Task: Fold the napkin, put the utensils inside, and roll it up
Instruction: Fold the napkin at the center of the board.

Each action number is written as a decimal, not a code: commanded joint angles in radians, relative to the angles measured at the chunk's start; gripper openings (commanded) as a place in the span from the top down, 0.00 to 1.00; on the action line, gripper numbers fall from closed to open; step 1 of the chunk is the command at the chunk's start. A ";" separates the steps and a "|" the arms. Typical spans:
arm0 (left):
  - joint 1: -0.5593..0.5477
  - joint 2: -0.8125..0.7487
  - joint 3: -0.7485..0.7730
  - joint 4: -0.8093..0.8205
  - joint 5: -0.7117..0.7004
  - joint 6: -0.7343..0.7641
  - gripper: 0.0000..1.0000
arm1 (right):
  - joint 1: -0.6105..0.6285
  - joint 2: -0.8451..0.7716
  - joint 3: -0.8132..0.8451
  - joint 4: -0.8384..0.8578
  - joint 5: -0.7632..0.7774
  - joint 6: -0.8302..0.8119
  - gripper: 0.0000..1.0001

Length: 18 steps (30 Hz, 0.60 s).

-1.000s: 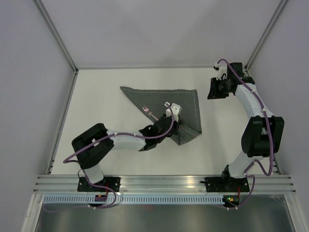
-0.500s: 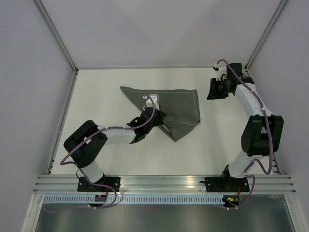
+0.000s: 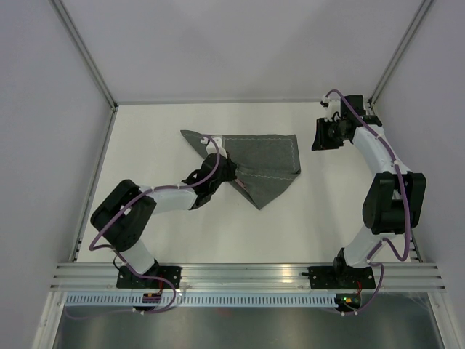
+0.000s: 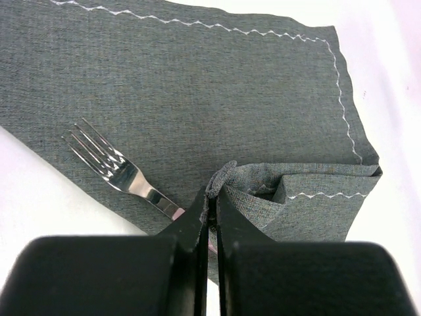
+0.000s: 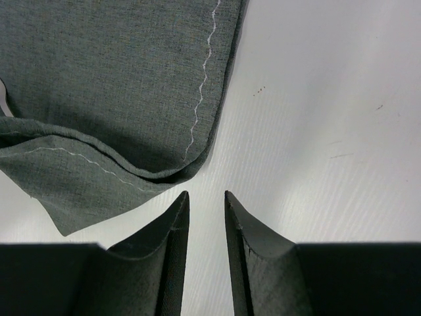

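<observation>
Top, napkin: the napkin (image 3: 270, 154) lies on the table (image 3: 145, 138) at mid-field, left of centre, one corner pulled over itself, and the cloth tapers to a point on the near side.
Top, left gripper: the left gripper (image 3: 232, 174) is right at the napkin's near-left edge, with the arm stretched low across the table from its base.
Top, right gripper: the right gripper (image 3: 318, 137) hangs well off to the right, just beside the napkin's right edge and apart from it.
Top, fork: it cannot be made out from here.
Left wrist, left gripper: clamped tight! The jaws pinch a small bunch of napkin between the tips, with no gap showing.
Left wrist, napkin: it spreads flat beyond the tips. A folded-over corner sits to the right of the pinch, its zigzag stitching showing.
Left wrist, fork: the fork (image 4: 122, 172) lies on the napkin's left edge, tines on the cloth and pointing away to the upper left. The shaft runs back towards the tips and vanishes behind them.
Right wrist, right gripper: the jaws are narrowly parted and hold nothing, with bare table under the slim gap.
Right wrist, napkin: its rounded folded corner lies just ahead and left of the tips, near them but not touching.
</observation>
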<state>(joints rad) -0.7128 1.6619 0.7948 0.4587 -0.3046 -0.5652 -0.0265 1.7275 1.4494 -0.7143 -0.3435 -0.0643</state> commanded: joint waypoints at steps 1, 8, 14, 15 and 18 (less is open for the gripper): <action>0.021 -0.007 0.001 0.014 0.019 -0.048 0.98 | 0.004 0.007 -0.001 0.006 -0.011 0.004 0.66; 0.050 0.018 0.007 0.008 0.035 -0.055 0.98 | 0.008 0.010 -0.007 0.007 -0.008 0.003 0.66; 0.079 0.041 0.009 0.008 0.059 -0.070 0.98 | 0.013 0.011 -0.011 0.009 -0.006 0.001 0.67; 0.082 0.042 0.011 0.006 0.059 -0.071 0.98 | 0.013 0.010 -0.012 0.007 -0.005 0.001 0.67; 0.090 0.055 0.015 0.003 0.059 -0.079 0.98 | 0.013 0.012 -0.017 0.009 -0.003 0.000 0.67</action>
<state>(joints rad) -0.6350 1.7012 0.7948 0.4488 -0.2592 -0.6010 -0.0170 1.7340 1.4437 -0.7151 -0.3431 -0.0650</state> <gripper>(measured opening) 0.042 0.338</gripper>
